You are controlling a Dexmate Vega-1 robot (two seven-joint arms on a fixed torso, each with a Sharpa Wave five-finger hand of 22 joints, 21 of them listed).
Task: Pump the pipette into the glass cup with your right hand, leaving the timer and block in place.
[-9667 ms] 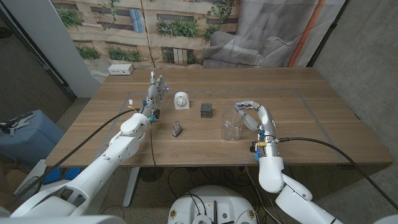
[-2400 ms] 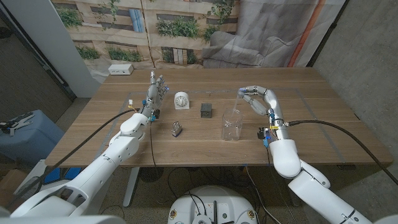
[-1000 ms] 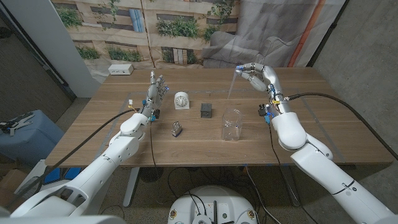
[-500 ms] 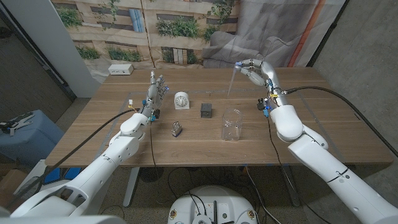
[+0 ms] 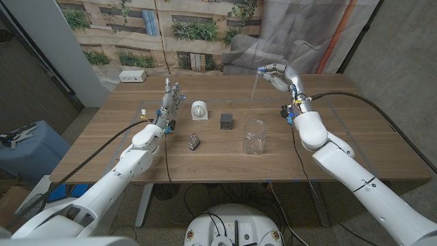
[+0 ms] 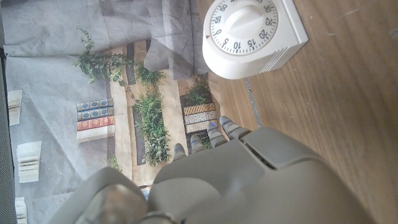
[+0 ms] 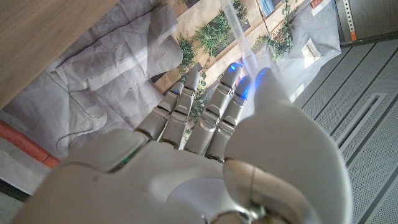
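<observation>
My right hand (image 5: 276, 75) is raised over the table's far right part and pinches the bulb of a clear pipette (image 5: 257, 86). The stem slants down toward the table, its tip well above and behind the empty glass cup (image 5: 255, 137). In the right wrist view the stem (image 7: 240, 34) runs out past my fingertips (image 7: 231, 70). The white timer (image 5: 199, 109) and the dark block (image 5: 226, 121) stand left of the cup. My left hand (image 5: 172, 100) is held level beside the timer (image 6: 252, 30), fingers extended, holding nothing.
A small metal object (image 5: 194, 142) lies in front of the timer and block. A white power strip (image 5: 133, 76) sits at the table's back left corner. Thin tape lines mark a rectangle on the wooden table (image 5: 341, 137).
My right hand has risen from beside the cup with the pipette and drifted slightly left and away in the last second. Left hand, timer, block and cup have not moved.
</observation>
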